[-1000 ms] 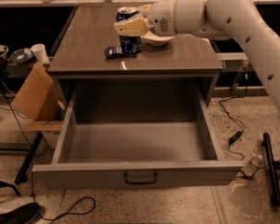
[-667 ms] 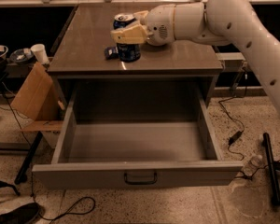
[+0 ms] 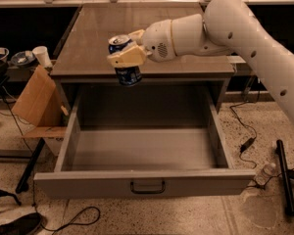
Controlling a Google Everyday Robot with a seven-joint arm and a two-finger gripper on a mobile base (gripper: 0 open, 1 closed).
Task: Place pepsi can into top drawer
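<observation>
Reaches in from the right with the white arm (image 3: 245, 38), over the front edge of the brown cabinet top (image 3: 137, 23). Holds the pepsi can (image 3: 129, 75) in the gripper (image 3: 128, 53), with the tan fingers (image 3: 125, 58) closed on its sides, one across the front and one behind, near the silver top. Holds it up in the air, a little tilted, touching no surface, just in front of the cabinet edge and above the back part of the top drawer (image 3: 67, 141). Seems to hang over the drawer's rear wall rather than over its middle, though hard to judge from this angle. Below, pulled far out toward the camera, with plain grey inside and a small dark handle (image 3: 147, 186) centred on the front panel. To the left, beside the cabinet, a leaning cardboard box (image 3: 33, 99), and behind it, on a low dark shelf, a white cup (image 3: 41, 56) and two bowls (image 3: 12, 57). To the right, on the speckled floor, a black bar (image 3: 284, 177) and a thin cable (image 3: 237, 126).
</observation>
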